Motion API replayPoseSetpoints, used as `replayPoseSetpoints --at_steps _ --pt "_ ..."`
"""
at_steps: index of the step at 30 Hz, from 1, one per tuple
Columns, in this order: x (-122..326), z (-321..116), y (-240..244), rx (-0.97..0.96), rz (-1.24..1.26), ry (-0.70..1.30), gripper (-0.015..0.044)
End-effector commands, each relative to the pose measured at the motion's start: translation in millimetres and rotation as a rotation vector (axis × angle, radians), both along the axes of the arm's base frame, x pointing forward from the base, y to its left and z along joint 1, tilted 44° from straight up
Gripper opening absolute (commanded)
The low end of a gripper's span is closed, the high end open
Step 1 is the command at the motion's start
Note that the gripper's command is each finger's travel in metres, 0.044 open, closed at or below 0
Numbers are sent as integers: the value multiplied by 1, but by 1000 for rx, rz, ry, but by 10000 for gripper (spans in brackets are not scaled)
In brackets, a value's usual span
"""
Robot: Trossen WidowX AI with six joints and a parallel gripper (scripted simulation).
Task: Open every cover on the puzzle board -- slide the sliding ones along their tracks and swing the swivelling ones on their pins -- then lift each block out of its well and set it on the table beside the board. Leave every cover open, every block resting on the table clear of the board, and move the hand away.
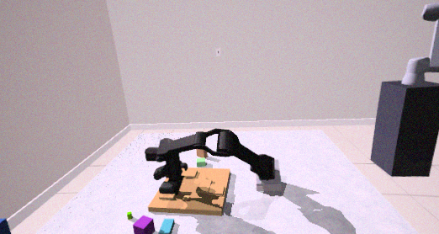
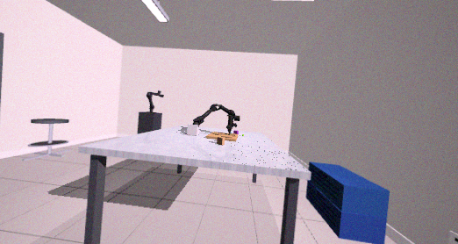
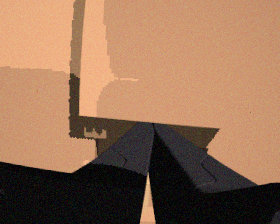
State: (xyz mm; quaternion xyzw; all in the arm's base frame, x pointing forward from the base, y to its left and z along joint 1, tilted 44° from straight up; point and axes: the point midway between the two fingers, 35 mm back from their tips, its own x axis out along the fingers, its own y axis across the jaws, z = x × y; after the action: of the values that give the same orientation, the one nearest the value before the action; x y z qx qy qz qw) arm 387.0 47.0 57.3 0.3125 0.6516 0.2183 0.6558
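The wooden puzzle board [image 1: 220,176] [image 2: 213,137] lies on the table. My gripper [image 1: 169,192] [image 2: 229,133] [image 3: 149,131] is shut and empty, with its tips low over the board's left part. In the wrist view the tips meet at the lower edge of a flat wooden cover [image 3: 191,85], with a dark band along its edges; contact cannot be told. Another raised wooden piece [image 1: 191,174] is at the board's back. Shadow and the hand hide which wells are open. A light green block [image 1: 201,162] lies on the table behind the board.
A brown block [image 1: 202,153] [image 2: 220,140] stands behind the board. In front of it lie a purple cube [image 1: 144,226], a cyan block [image 1: 166,226] and a small lime block [image 1: 129,215]. The arm's pale base [image 1: 271,188] is at the right.
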Motion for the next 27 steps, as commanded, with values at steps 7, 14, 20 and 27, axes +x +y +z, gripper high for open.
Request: replayPoseSetpoints --at_steps 7,14,20,27 --pt "4 5 -8 4 -2 5 0" --pt "5 11 -15 3 -2 5 0" --pt "5 16 -21 3 -2 5 0" --pt "6 22 -28 3 -2 5 0"
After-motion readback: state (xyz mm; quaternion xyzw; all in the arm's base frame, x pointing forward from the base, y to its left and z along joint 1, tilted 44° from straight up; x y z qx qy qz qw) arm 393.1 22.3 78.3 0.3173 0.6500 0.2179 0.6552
